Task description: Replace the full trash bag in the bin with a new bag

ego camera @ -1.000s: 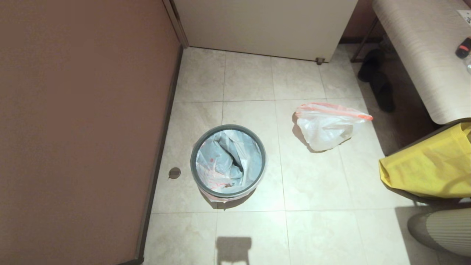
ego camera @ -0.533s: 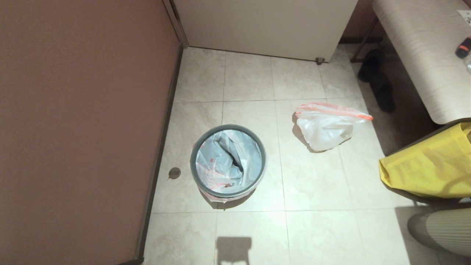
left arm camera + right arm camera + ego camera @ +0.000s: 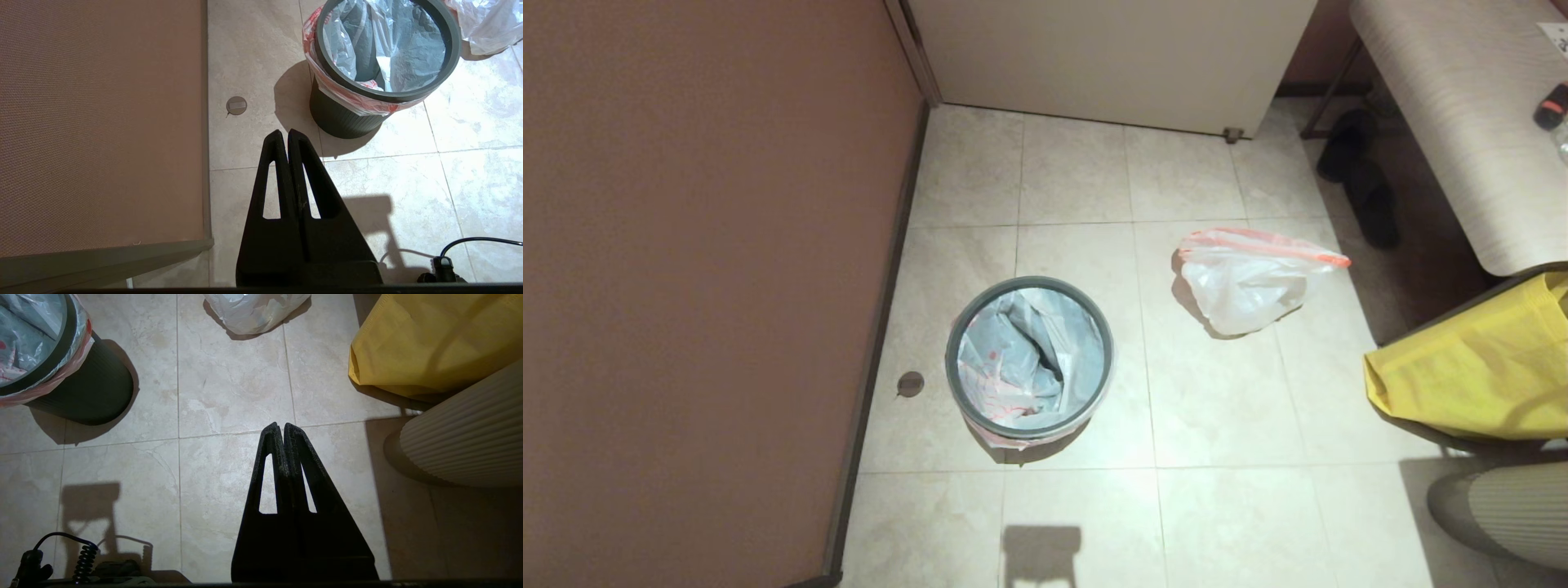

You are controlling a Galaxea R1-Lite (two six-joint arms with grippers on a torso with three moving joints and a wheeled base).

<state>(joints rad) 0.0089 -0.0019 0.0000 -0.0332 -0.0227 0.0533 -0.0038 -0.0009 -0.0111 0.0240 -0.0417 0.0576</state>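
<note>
The black bin (image 3: 1029, 359) stands on the tiled floor with its grey rim ring (image 3: 388, 97) on. The new bag (image 3: 1013, 359), translucent white with red print, lines it, its pink-red edge folded out under the ring (image 3: 351, 96). The full trash bag (image 3: 1245, 282), bunched white with an orange-red top band, lies on the floor to the bin's right, apart from it. My left gripper (image 3: 284, 132) hangs shut and empty above the floor, short of the bin. My right gripper (image 3: 280, 425) is shut and empty too, over bare tiles between bin (image 3: 81, 392) and yellow bag. Neither arm shows in the head view.
A brown wall (image 3: 703, 286) runs along the left, close to the bin. A yellow fabric bag (image 3: 1478, 367) sits at the right, with a ribbed pale object (image 3: 1503, 510) in front of it and a table (image 3: 1462, 122) behind. A floor drain cap (image 3: 910, 383) lies left of the bin.
</note>
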